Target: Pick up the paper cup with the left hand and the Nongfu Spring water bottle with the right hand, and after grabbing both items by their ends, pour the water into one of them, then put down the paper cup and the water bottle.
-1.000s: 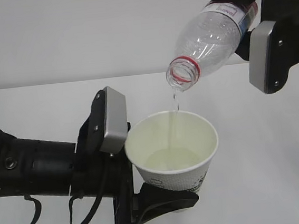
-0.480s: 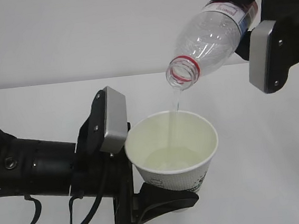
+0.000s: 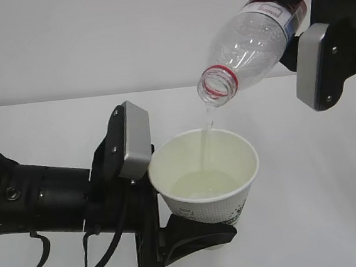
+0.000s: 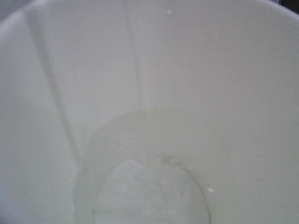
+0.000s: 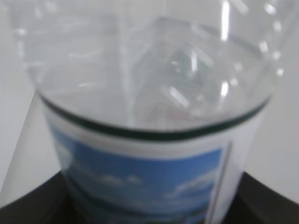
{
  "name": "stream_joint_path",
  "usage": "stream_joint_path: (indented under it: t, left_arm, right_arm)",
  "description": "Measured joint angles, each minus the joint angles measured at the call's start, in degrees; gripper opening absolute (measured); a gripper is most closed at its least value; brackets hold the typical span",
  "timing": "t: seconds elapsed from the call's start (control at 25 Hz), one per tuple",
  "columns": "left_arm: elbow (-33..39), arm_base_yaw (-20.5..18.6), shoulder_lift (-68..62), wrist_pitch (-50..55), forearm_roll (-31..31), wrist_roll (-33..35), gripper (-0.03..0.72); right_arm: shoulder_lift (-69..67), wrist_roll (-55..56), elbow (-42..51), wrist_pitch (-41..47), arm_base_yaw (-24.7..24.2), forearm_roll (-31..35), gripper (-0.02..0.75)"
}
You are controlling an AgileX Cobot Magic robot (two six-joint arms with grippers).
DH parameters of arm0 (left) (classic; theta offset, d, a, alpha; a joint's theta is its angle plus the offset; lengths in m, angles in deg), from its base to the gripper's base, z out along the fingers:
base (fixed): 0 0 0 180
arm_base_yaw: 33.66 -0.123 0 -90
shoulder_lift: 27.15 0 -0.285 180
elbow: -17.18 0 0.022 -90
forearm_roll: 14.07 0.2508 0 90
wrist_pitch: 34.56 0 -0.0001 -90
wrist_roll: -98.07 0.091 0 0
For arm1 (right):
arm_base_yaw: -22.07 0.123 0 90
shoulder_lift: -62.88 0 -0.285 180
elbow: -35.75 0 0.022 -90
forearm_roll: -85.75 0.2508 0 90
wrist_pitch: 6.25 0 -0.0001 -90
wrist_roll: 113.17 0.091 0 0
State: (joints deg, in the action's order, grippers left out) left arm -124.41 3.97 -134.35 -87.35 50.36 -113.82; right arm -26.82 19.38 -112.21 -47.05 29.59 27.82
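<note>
The white bench fills the lower two thirds of the exterior view, with a pale wall above it. My left arm comes in from the lower left of the frame, and my left hand is clamped on the lower part of the paper cup, one black finger curving across the front of its lower wall; the cup stands upright near the lower middle of the frame, off the bench, mouth open upward. My right hand sits in the upper right corner, closed around the label end of the Nongfu Spring water bottle, which tilts neck-down toward the middle of the frame, its red neck ring and uncapped mouth directly above the cup. The water falls as a thin stream from that mouth into the cup and lies as a shallow pale pool at the bottom. My left wrist view is filled by the cup's cream interior; my right wrist view shows the bottle's blue label and clear ribbed wall close up.
</note>
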Motion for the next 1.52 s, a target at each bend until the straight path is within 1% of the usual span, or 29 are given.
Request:
stream_joint_path:
  t: [1.52]
  left_arm:
    - [0.0,0.0,0.0,0.21,-0.57,0.0,0.529]
  right_arm:
    - [0.0,0.0,0.0,-0.03,0.0,0.0,0.477]
